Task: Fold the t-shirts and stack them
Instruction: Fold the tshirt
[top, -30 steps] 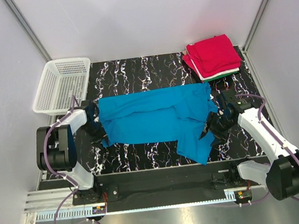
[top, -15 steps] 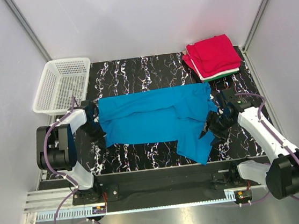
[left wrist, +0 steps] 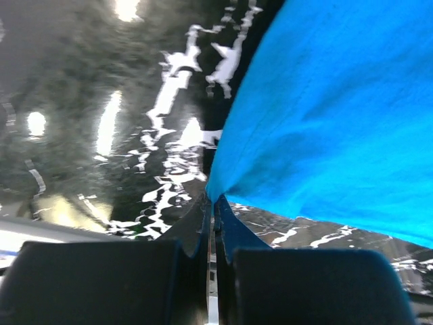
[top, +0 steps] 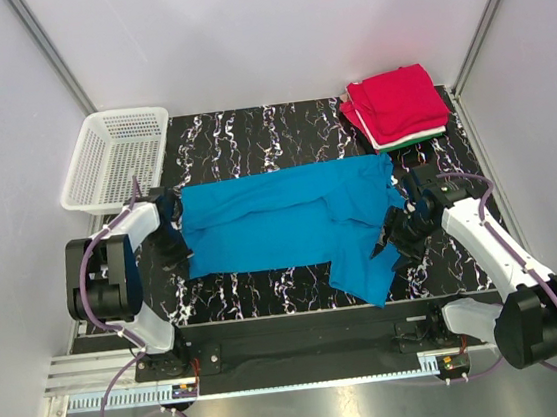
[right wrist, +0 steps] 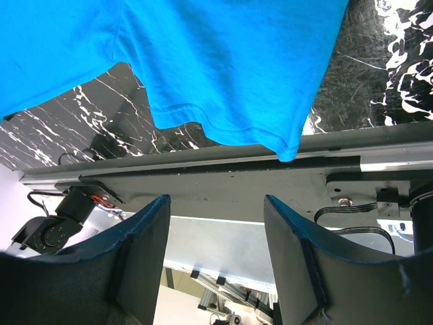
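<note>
A bright blue t-shirt (top: 290,217) lies spread across the black marbled table, one part hanging toward the front edge. My left gripper (top: 175,242) is shut on the shirt's left edge; in the left wrist view the blue cloth (left wrist: 325,115) runs to a pinched point between the closed jaws of that gripper (left wrist: 214,202). My right gripper (top: 395,240) sits at the shirt's right side, open; in the right wrist view this gripper (right wrist: 216,223) holds nothing, and the blue hem (right wrist: 223,81) lies beyond it. Folded t-shirts (top: 396,105), red on top, are stacked at the back right.
A white mesh basket (top: 117,158) stands at the back left corner of the table. White walls close in the table on three sides. The black front rail (right wrist: 203,176) of the table runs under the shirt's hanging hem.
My left gripper closed on the shirt's left edge and pulled it slightly left. The right arm has stayed put.
</note>
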You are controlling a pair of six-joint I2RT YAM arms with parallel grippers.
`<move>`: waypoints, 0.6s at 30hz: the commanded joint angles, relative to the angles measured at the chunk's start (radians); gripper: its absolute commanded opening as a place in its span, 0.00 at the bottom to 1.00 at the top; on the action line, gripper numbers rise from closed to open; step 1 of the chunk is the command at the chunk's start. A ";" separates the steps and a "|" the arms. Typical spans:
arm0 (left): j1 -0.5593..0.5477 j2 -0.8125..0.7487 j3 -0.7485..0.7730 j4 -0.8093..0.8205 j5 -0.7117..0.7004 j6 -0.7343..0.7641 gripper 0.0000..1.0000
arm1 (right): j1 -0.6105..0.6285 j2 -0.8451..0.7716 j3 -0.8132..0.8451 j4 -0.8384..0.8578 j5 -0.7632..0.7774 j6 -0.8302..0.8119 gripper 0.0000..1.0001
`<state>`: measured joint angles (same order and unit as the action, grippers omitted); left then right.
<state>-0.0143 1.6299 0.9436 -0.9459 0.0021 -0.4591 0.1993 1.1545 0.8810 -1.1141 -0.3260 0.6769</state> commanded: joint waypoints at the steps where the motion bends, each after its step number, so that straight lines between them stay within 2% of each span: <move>1: 0.013 -0.033 0.032 -0.057 -0.093 0.031 0.00 | 0.005 -0.003 0.039 0.008 -0.002 -0.014 0.64; 14: 0.013 0.004 0.034 -0.073 -0.079 0.037 0.00 | 0.005 0.005 0.064 0.005 0.016 -0.017 0.66; 18: 0.014 0.008 0.041 -0.073 -0.056 0.046 0.25 | 0.005 0.013 0.091 -0.033 0.085 -0.014 0.68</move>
<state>-0.0063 1.6337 0.9482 -0.9977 -0.0570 -0.4343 0.1993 1.1606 0.9104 -1.1198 -0.3084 0.6754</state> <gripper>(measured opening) 0.159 0.671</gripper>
